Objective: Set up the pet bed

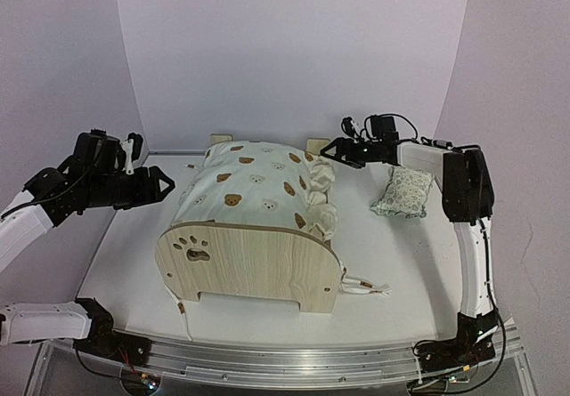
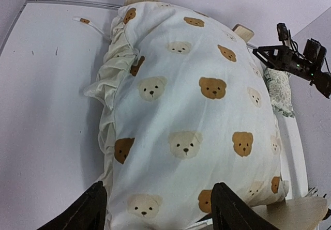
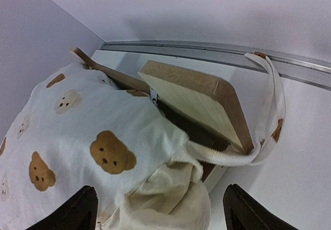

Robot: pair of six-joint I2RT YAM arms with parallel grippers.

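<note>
Left end effector [image 1: 165, 184]: I read the jaws as wide open and holding nothing; it hovers clear of the bedding.
Right end effector [image 1: 328, 151]: jaws spread wide, nothing between them.
Pet bed [image 1: 249, 267]: on the surface [image 1: 134, 254], between the two end effectors. It is just right of the left one, and its far corner lies directly under the right one.
Done: the quilt [image 1: 254, 187] covers the frame from paw-print headboard to far end.
Left, in my judgement: the pillow [image 1: 403, 191] lies on the surface on the outer side of the right end effector, off the bed. The quilt ruffle is bunched on that side.
Mattress: hidden under the quilt; I cannot confirm it.
Right wrist view only: a quilt tie strap [image 3: 269, 111] runs around the plywood footboard corner [image 3: 199, 103].
Left wrist view only: the quilt top lies smooth, with its ruffle gathered along the outer edge.
Top view only: the headboard and the overall layout.
</note>
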